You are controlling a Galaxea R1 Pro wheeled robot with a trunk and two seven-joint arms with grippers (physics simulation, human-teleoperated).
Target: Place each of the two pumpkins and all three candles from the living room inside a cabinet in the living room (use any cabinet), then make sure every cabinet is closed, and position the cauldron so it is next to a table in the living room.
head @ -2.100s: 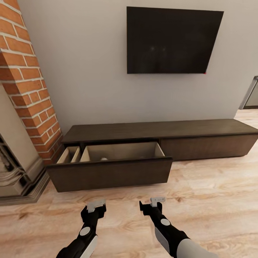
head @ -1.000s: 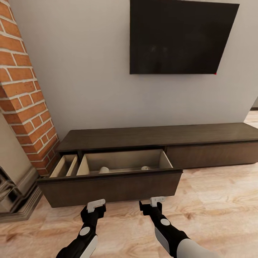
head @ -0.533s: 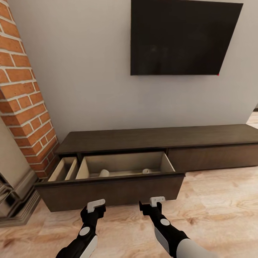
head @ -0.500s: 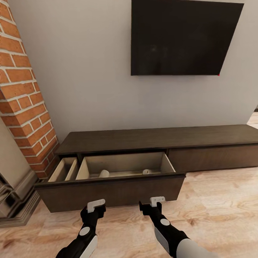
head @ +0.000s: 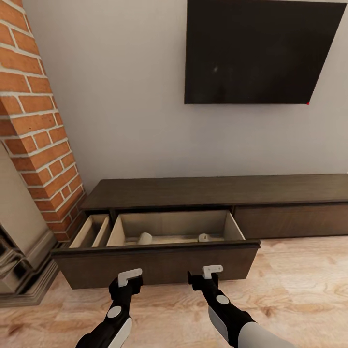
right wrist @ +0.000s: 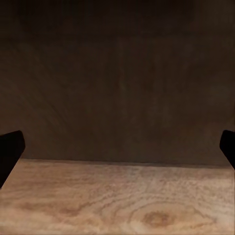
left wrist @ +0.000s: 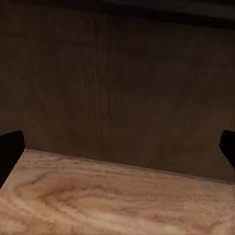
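- The cabinet point(head: 212, 191) lies low across the frame; its drawer point(head: 159, 266) at lower centre is pulled out.
- The left gripper point(head: 126, 284) and right gripper point(head: 204, 279) are spread wide, nothing held, just before the drawer front.
- The front is best pushed squarely and evenly by both, it is judged.

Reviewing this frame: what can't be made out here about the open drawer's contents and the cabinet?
- Head view: the drawer front hides the lower parts of two pale objects in the drawer; what they are is unclear.
- Head view: the cabinet is cut off at the right edge.
- Wrist views: dark wood close up, no detail.
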